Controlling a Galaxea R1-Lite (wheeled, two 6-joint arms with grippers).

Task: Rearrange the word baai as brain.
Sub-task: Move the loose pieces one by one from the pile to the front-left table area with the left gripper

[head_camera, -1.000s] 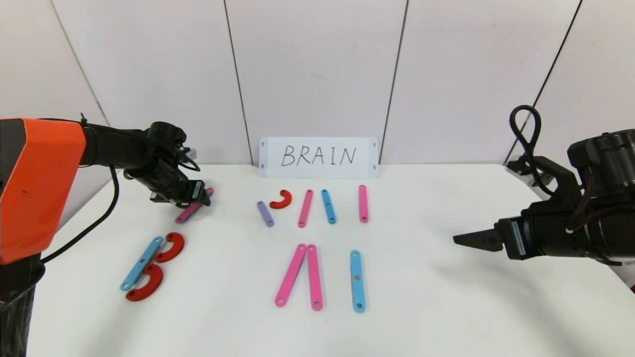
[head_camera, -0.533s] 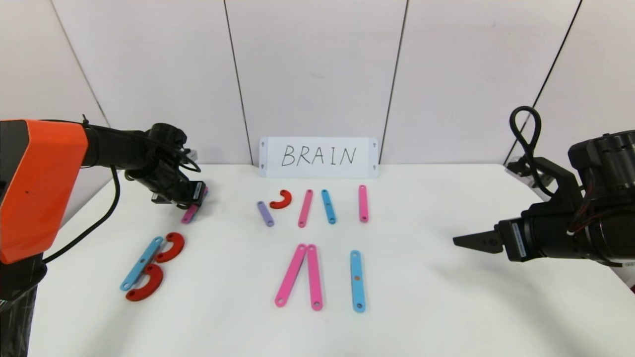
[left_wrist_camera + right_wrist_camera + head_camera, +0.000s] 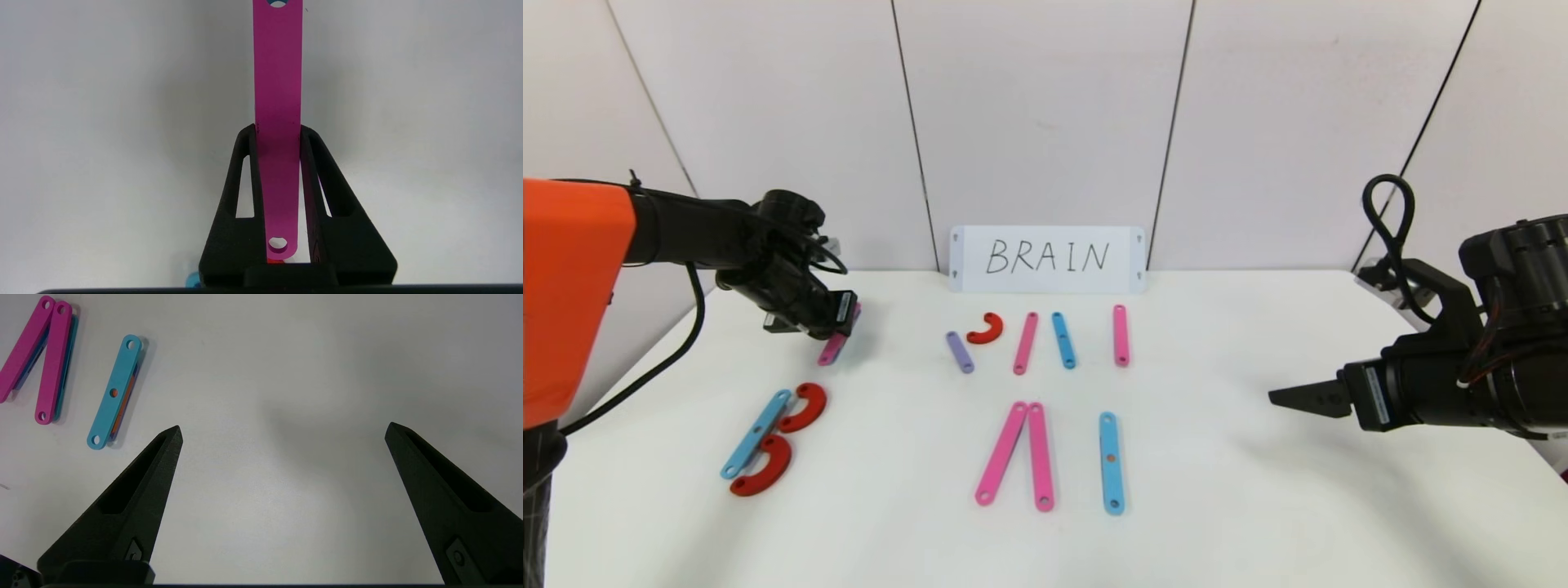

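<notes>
Left hand (image 3: pixel 837 325) sits over the far left of the white desk (image 3: pixel 1258 506), clamped on a magenta flat plastic strip with end holes (image 3: pixel 278 81); in the left wrist view we see both fingers (image 3: pixel 241 196) pressed against the strip's long edges, one holed end between them and the rest sticking out past the tips. In the head view the strip slants down toward the desk; we cannot tell if its low end touches.

Right hand (image 3: pixel 1294 398) hovers over the right side of the desk, fingers (image 3: pixel 139 490) spread wide apart, nothing between them.

We see the letter pieces laid flat: a blue strip with two red C-shaped curves (image 3: pixel 768 437) forming a B at near left; two long pink strips (image 3: pixel 1017 453) joined at the top in the near middle, a blue strip (image 3: pixel 1111 461) just beside them. Farther back sits a row: short purple strip (image 3: pixel 959 352), small red curve (image 3: pixel 986 328), pink strip (image 3: pixel 1026 343), blue strip (image 3: pixel 1063 340), pink strip (image 3: pixel 1121 335). White card with handwritten BRAIN (image 3: pixel 1047 258) stands against the wall behind.
</notes>
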